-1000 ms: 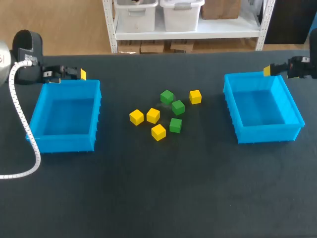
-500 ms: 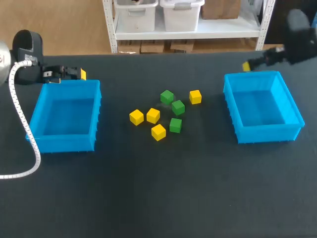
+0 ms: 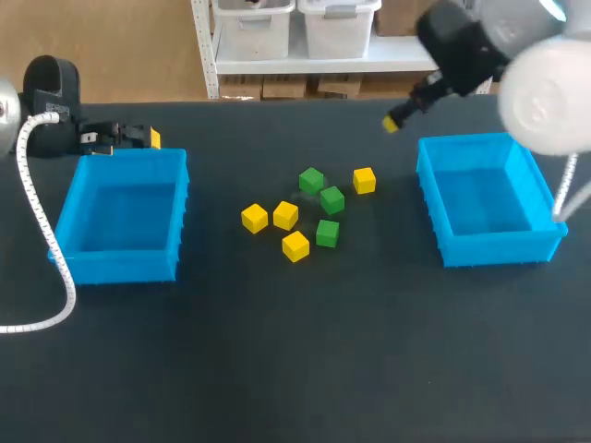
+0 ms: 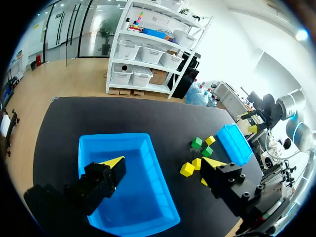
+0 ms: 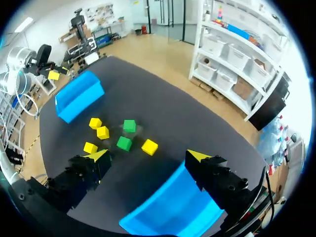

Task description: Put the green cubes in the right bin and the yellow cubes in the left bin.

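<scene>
Both pincers gape wide and hold nothing. The left gripper (image 4: 163,163) hangs at the far rim of the left bin (image 3: 120,263), and the left arm (image 3: 46,88) lies level from the table's (image 3: 277,369) left edge. The right gripper (image 5: 148,157) hovers just beyond the right bin's (image 3: 485,249) far inner corner, with the right arm (image 3: 517,55) slanting down from the upper right. The green cubes (image 3: 332,199) and yellow cubes (image 3: 285,215) sit clustered between the bins.

A black table (image 3: 295,369) fills the frame; at upper middle, a white shelf (image 3: 369,63) stands on a tan floor (image 3: 129,46).
</scene>
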Robot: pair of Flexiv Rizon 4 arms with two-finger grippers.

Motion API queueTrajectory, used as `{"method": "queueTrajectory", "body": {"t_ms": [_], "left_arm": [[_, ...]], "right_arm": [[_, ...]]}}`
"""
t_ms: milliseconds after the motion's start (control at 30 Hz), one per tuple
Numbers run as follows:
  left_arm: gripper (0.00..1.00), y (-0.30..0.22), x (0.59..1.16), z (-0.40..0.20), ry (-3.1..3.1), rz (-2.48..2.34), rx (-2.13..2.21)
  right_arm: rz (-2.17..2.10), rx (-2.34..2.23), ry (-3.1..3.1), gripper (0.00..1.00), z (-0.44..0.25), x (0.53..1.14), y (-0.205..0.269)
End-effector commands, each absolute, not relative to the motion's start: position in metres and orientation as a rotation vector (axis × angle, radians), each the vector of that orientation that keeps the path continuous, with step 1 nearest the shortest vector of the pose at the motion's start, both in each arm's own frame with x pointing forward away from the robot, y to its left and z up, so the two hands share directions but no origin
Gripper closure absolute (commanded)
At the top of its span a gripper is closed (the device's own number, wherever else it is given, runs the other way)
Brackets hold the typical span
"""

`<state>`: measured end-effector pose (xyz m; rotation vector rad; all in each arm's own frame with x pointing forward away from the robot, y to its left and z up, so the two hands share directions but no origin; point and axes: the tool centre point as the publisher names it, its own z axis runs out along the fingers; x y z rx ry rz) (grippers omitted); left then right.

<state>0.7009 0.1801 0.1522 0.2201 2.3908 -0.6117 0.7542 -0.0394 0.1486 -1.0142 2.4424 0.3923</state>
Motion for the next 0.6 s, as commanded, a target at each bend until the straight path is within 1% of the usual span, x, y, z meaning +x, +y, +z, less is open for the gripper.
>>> {"method": "queueTrajectory", "body": {"t_ms": [33, 300, 600], "left_arm": [[0.00, 0.183, 0.700, 0.150, 2.379, -0.628, 0.228], [0.00, 0.183, 0.700, 0.150, 2.379, -0.628, 0.228], [0.00, 0.183, 0.700, 0.150, 2.379, -0.628, 0.228]], "right_arm": [[0.363, -1.115, 2.511, 0.00, 0.134, 0.763, -0.005], [0.330, -1.266, 2.539, 0.00, 0.107, 0.754, 0.028], [0.231, -1.260, 2.665, 0.00, 0.071, 0.751, 0.047]]}}
